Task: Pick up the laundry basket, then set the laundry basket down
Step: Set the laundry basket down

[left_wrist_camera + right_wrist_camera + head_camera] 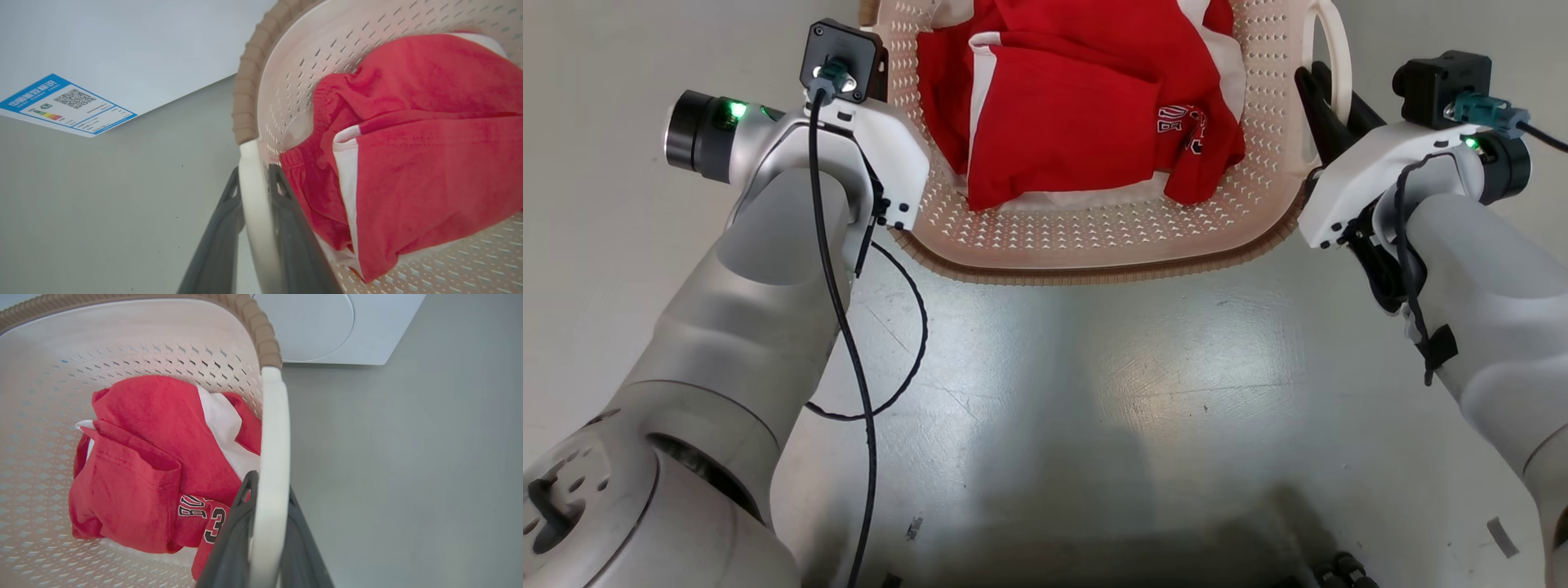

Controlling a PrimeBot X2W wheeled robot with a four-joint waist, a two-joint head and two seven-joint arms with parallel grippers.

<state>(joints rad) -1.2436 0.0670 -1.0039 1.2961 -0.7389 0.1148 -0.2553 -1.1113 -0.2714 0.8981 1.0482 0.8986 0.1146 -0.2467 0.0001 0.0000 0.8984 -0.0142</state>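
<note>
Where the robot's base meets the floor [1045, 392]: grey and glossy, with a dull sheen and a dark shadow along the bottom of the head view; a black cable [849, 343] loops down from the left wrist.
Forearms: the left forearm [768, 269] and the right forearm [1478, 269], both pale, reach forward at the sides of the head view.
Left gripper [254, 171]: clenched on the left handle [251, 204] of the laundry basket [286, 73], one dark finger outside the white loop, the other inside it, beside the clothes.
Right gripper [271, 486]: grasping the right handle [274, 428] the same way, a dark finger on each side of the white loop.
Laundry basket: straight ahead of the robot, between the two grippers and above the floor; cream perforated walls, brown ribbed rim; whether its bottom touches the floor cannot be told.
Clothes: a red garment [1062, 122] with white trim lies crumpled inside the basket, with lettering and a numeral on one fold.
Washing machine [327, 326]: white with a round door, standing on the floor beyond the basket.
Energy label [65, 104]: blue-edged sticker with a square code, on a white panel beyond the basket.
</note>
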